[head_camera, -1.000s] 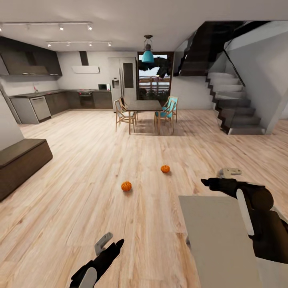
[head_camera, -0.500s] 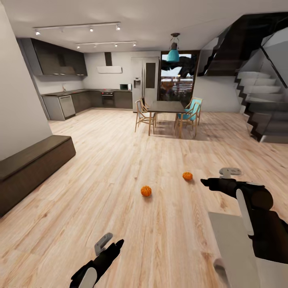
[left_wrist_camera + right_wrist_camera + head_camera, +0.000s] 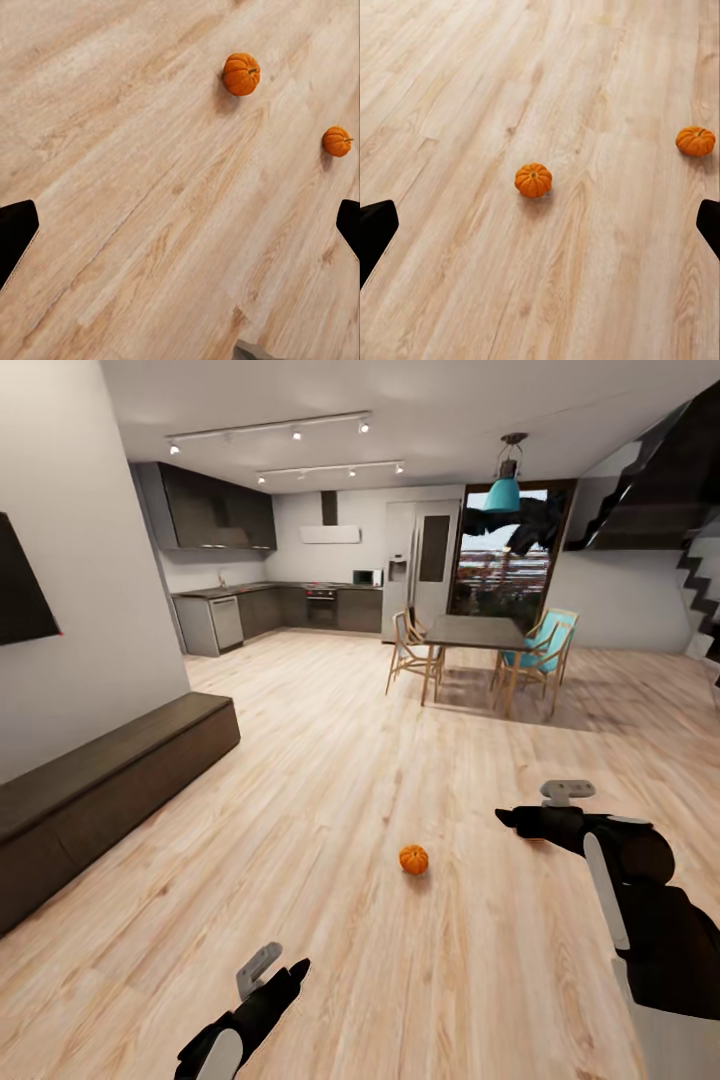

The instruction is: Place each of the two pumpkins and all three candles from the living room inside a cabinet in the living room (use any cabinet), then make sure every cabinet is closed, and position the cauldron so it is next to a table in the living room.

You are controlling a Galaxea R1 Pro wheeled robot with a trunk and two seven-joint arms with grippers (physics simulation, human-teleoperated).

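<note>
One small ribbed orange pumpkin [image 3: 413, 859] lies on the wood floor ahead, between my two arms. In the left wrist view two pumpkins [image 3: 241, 73] [image 3: 337, 141] rest on the floor, well beyond the dark fingertips [image 3: 16, 232]. The right wrist view has the same pair [image 3: 533, 180] [image 3: 695, 140], also far from its fingertips [image 3: 375, 225]. My left gripper [image 3: 280, 966] hangs low and open, holding nothing. My right gripper [image 3: 535, 805] is open and empty, right of the pumpkin. A long, low dark-brown cabinet [image 3: 120, 760] runs along the left wall, its front shut. Candles and cauldron are out of view.
A dining table [image 3: 480, 632] with wooden and teal chairs [image 3: 545, 650] stands in the middle distance. The kitchen counters [image 3: 280, 608] line the back wall. A dark staircase [image 3: 690, 550] rises at the right. A dark panel [image 3: 20, 595] hangs on the left wall.
The camera has turned left, so the whole scene has slid right. The grey tabletop at lower right has left the picture, and more of the cabinet and left wall shows.
</note>
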